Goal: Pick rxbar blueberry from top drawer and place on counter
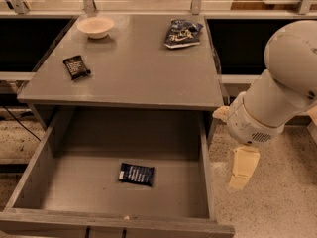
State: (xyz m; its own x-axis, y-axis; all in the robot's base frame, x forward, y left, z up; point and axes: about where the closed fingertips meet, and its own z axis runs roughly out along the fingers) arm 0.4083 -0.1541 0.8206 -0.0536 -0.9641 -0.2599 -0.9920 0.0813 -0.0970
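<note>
Item: rxbar blueberry [136,174], flat on floor of open top drawer [89,185], lower centre.
Gripper [240,176] lower right, outside drawer; open and empty.

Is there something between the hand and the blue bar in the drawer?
Yes. The hand hangs outside the top drawer, beside its side wall, and that wall stands between it and the rxbar blueberry. The bar lies alone on the drawer floor, with nothing over it.

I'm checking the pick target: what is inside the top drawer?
Only the rxbar, flat on the drawer floor near the middle. The front wall hides the nearest floor strip. The gripper hangs outside, right of it.
</note>
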